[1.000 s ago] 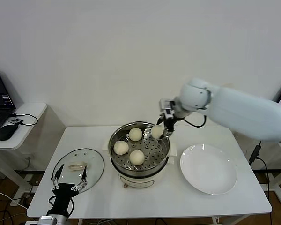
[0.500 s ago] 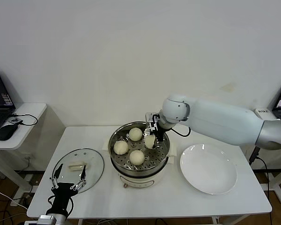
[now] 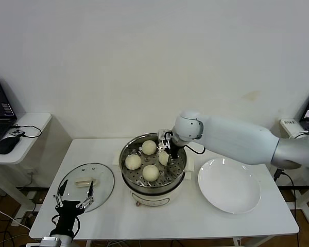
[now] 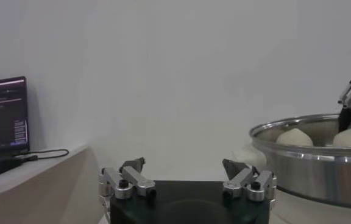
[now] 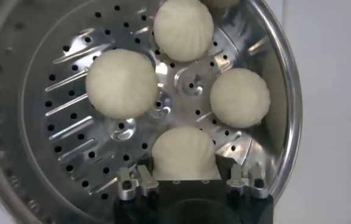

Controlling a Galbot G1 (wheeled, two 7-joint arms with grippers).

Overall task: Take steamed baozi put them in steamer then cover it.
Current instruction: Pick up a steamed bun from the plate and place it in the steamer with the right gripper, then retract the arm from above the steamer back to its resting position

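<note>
Head view shows the right hand now lower than one second ago: then it held a bun above the back right rim of the steamer, and now it is down inside the pot. The fourth bun now lies on the perforated tray with the other three. The right hand's fingers stand apart on both sides of this bun, so the hand is open and no longer grips it.

The left hand has not moved; it waits open at the front left edge of the tabletop, just before the cover, which lies flat left of the steamer. A white plate lies right of the steamer.

Right wrist view shows what the head view hides: all four buns sit apart on the tray, and the nearest one is between the spread fingers. Left wrist view shows the left hand's open fingers and the steamer wall from the side, with two bun tops over the rim.
</note>
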